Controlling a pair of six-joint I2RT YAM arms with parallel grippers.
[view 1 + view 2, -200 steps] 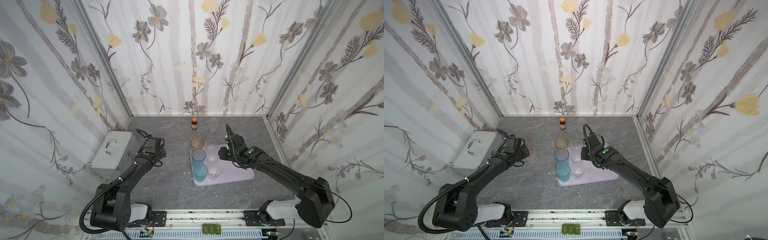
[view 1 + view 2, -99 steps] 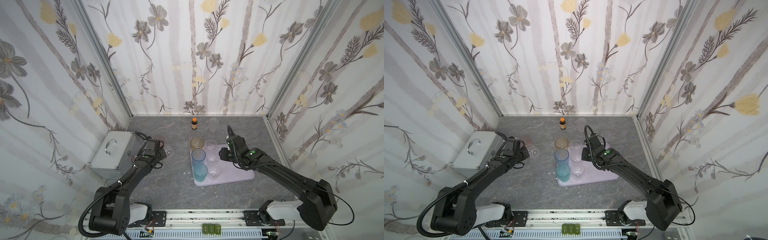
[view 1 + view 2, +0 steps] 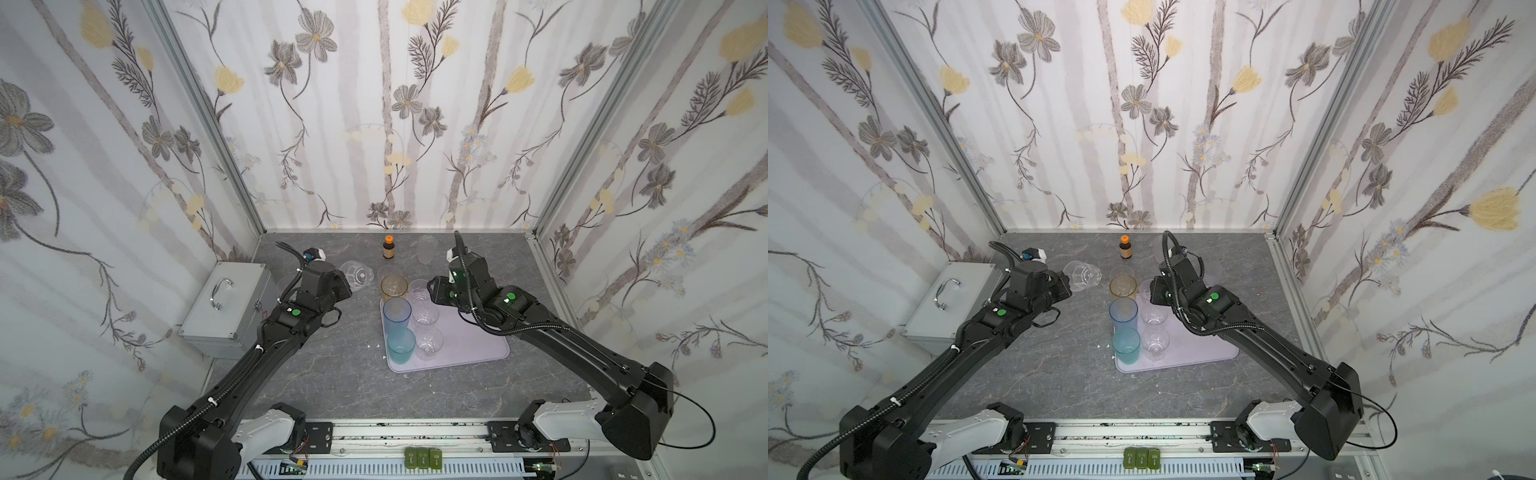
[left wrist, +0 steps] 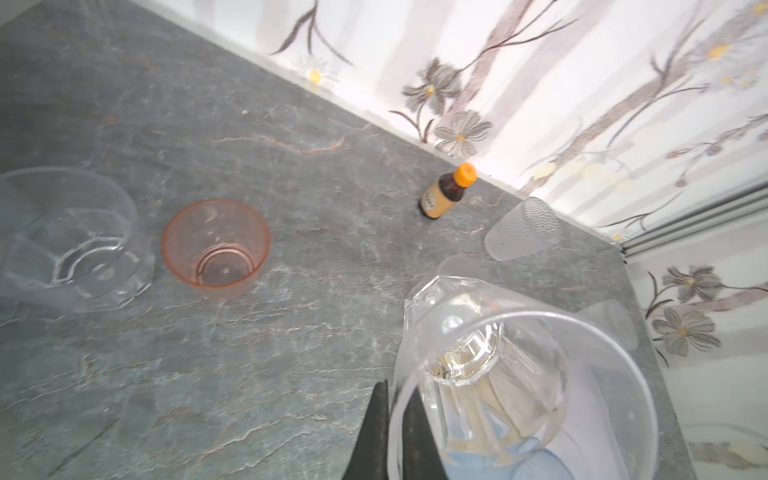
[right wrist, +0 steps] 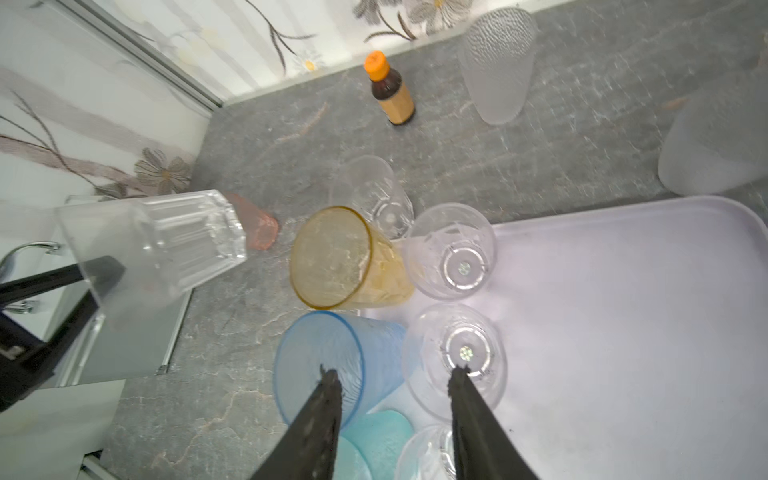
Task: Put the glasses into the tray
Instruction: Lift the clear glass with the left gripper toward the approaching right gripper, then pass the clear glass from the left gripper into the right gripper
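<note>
My left gripper is shut on the rim of a clear faceted glass, one finger inside and one outside. In both top views this glass hangs tilted above the table, left of the tray. The lilac tray holds a blue glass, a teal glass and three clear glasses. An amber glass stands at its far left corner. My right gripper hovers open over these glasses, holding nothing.
On the table stand a pink glass, a clear glass, a frosted glass and another clear glass behind the amber one. A brown bottle is near the back wall. The silver case sits at the left.
My left gripper has shut on the clear faceted glass and carried it up and to the right, tilting it. The right arm has hardly moved.
</note>
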